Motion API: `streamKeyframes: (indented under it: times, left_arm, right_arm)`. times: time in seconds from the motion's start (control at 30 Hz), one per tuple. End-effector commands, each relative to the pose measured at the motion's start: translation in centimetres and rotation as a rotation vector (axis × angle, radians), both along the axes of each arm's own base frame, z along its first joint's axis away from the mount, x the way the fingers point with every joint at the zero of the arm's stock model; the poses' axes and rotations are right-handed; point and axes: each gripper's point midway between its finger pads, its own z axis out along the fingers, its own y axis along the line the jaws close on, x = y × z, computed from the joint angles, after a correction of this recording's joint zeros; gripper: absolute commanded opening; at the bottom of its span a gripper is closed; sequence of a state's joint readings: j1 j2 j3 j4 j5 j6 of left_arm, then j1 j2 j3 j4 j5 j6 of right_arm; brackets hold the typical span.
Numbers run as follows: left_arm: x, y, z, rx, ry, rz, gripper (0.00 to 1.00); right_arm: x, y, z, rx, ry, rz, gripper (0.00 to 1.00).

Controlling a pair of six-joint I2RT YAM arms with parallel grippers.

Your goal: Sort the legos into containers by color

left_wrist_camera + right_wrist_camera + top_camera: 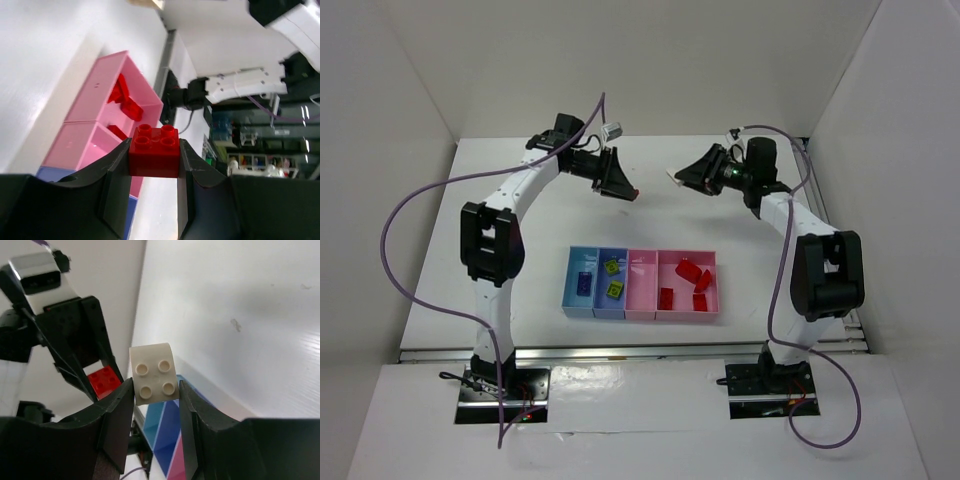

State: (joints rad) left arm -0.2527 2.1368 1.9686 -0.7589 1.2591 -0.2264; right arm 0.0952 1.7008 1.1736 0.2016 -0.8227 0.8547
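Red brick: a square, four-stud red plastic brick (154,150) was pinched by its sides in the left gripper (155,159), held aloft in the upper middle of the overhead view, well apart from the trays.
Pale brick: a cream-pale four-stud plastic brick (154,373) sat clamped in the right gripper (156,391), also aloft, facing the red one, near it but not touching.
Jaws: both pairs were closed on their bricks, and each brick stuck out past the fingertips.
Trays: lower centre of the overhead view held a row of four.
- The light blue tray (578,304) held a dark blue brick (583,283).
- The darker blue tray (607,308) held two yellow-green bricks (612,266).
- The narrow pink tray (642,285) looked bare.
- The wide pink tray (683,306) at the row's right held several red bricks (687,270).

Collision risk: the grippers pointed at each other, so if both went down together they could clash, I reckoned.
Crossing risk: the red pile lay on the right arm's side, so the left arm's reach would cross the other's path.
Drop risk: released from high up, a brick might bounce out of a shallow tray or into a neighbour.
Colour risk: the pale brick read more cream than pink, so it could easily go to the wrong tray.
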Motion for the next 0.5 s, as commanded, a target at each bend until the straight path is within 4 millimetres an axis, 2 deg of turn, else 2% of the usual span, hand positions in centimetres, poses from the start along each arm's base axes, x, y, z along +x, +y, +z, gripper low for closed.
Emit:
streamKeyframes:
  times: [0.0, 0.03, 0.07, 0.1, 0.13, 0.17, 0.2, 0.23, 0.27, 0.3, 0.33, 0.4, 0.43, 0.47]
  left_arm:
    - [2.0, 1.5, 1.4, 0.072, -0.033, 0.131, 0.00]
    - [3.1, 2.1, 0.2, 0.131, 0.010, 0.202, 0.00]
    - [3.9, 2.6, 0.1, 0.154, 0.011, 0.242, 0.00]
    - [4.8, 3.7, -0.3, 0.186, 0.028, 0.299, 0.00]
    - [5.1, 4.1, -1.0, 0.228, 0.055, 0.339, 0.00]
    - [6.3, 5.3, -1.7, 0.293, 0.066, 0.423, 0.00]
    - [6.8, 6.2, -2.2, 0.324, 0.089, 0.467, 0.00]
    - [7.1, 6.6, -2.0, 0.348, 0.089, 0.497, 0.00]
    - [7.4, 7.7, -2.7, 0.406, 0.113, 0.550, 0.00]
    - [7.6, 8.2, -2.9, 0.439, 0.110, 0.577, 0.00]
    - [7.6, 8.7, -3.4, 0.473, 0.118, 0.598, 0.00]
    - [8.2, 10.0, -3.8, 0.554, 0.112, 0.668, 0.00]
    - [8.0, 10.2, -3.8, 0.586, 0.113, 0.691, 0.00]
    - [8.1, 10.7, -3.4, 0.610, 0.097, 0.718, 0.00]
  right_arm:
    - [-0.2, 0.7, -0.1, -0.130, -0.014, -0.003, 0.06]
    - [-0.1, -0.2, -1.0, -0.209, -0.034, -0.032, 0.06]
    - [-0.6, -0.2, -1.3, -0.249, -0.033, -0.034, 0.06]
    - [-1.9, -0.2, -1.7, -0.298, 0.002, -0.033, 0.06]
    - [-2.6, -0.4, -2.4, -0.348, 0.015, -0.040, 0.06]
    - [-3.0, -1.2, -3.6, -0.441, 0.006, -0.062, 0.06]
    - [-4.2, -0.3, -2.9, -0.479, -0.027, -0.036, 0.06]
    - [-5.7, -0.2, -3.7, -0.535, 0.001, -0.012, 0.06]
    - [-6.3, -0.4, -4.5, -0.606, -0.011, -0.001, 0.06]
    - [-7.1, 0.1, -5.0, -0.634, -0.008, 0.026, 0.06]
    - [-8.7, 1.2, -5.2, -0.657, -0.006, 0.078, 0.06]
    - [-9.7, 2.2, -5.4, -0.681, -0.015, 0.124, 0.06]
    - [-10.9, 3.0, -5.8, -0.705, -0.013, 0.167, 0.06]
    - [-11.2, 3.3, -5.8, -0.727, -0.021, 0.179, 0.06]
